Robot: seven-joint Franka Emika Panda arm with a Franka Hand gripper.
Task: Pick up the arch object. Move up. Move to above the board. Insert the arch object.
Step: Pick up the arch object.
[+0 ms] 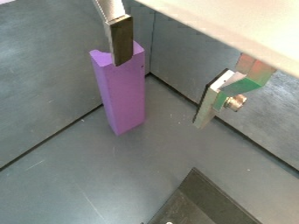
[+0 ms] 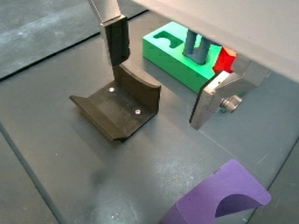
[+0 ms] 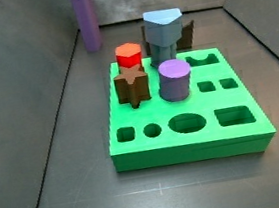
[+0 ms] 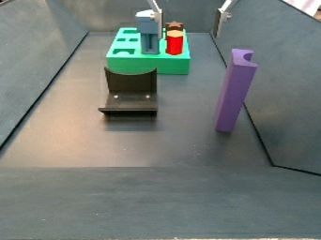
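A: What takes up the most room?

B: The board (image 3: 186, 118), a green slab flat on the dark floor, with a grey-blue block (image 3: 163, 33), a round purple cylinder (image 3: 174, 80) and a red piece (image 3: 128, 55) standing in it, and several cut-outs along its near edge unfilled.

A: And beside it?

B: In a side view the fixture (image 4: 130, 91) sits just in front of the board.

A: Where is the arch object?

B: The arch object (image 4: 234, 90) stands upright on the floor, well apart from the board, near a wall. Nothing grips it.

A: The gripper?

B: The gripper (image 1: 176, 74) hangs above the floor, its 2 fingers (image 1: 121, 40) spread wide, jaws apart, holding nothing.
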